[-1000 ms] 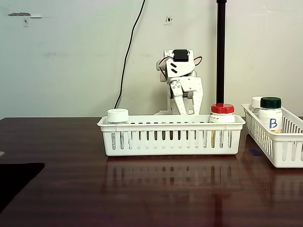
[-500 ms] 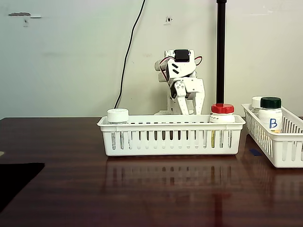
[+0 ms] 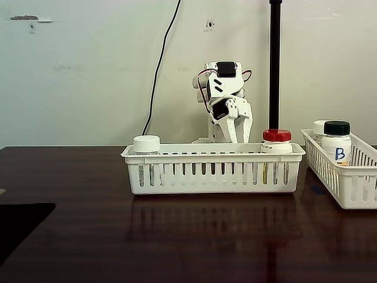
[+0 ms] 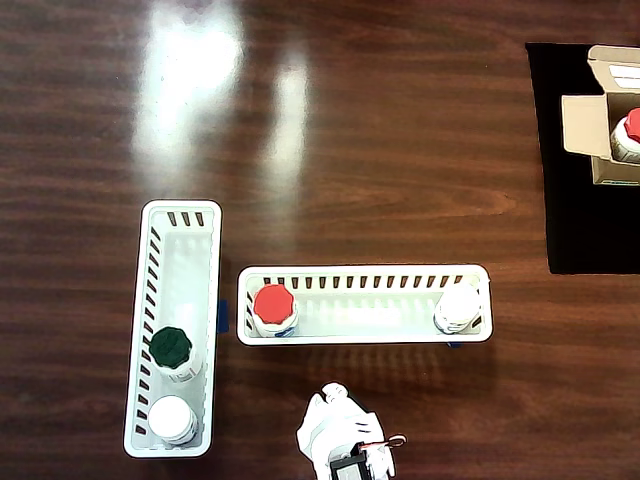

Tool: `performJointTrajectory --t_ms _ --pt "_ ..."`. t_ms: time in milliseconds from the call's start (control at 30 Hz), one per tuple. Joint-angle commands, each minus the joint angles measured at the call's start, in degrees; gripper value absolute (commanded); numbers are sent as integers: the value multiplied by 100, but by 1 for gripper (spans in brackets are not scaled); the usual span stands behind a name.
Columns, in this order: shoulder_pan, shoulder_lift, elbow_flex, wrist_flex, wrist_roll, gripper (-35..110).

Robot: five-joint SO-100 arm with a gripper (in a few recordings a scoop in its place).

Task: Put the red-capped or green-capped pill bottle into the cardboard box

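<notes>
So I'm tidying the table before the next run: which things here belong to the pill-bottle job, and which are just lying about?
Belongs to the job:
- red-capped pill bottle in the middle basket
- green-capped bottle in the side basket
- cardboard box, already holding a red-capped bottle
- end effector, behind the middle basket

Just lying about:
- two white-capped bottles
- black mat

The box point(image 4: 603, 120) is running off the overhead view's right edge; basket walls point(image 3: 212, 174) are hiding the bottles' point(image 3: 276, 142) bodies.
</notes>
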Motion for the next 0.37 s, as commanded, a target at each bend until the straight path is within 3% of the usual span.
performJointTrajectory --t_ms 0,333 --pt "-316 483 0 62 -141 3" --pt "-316 483 0 62 -492 3"
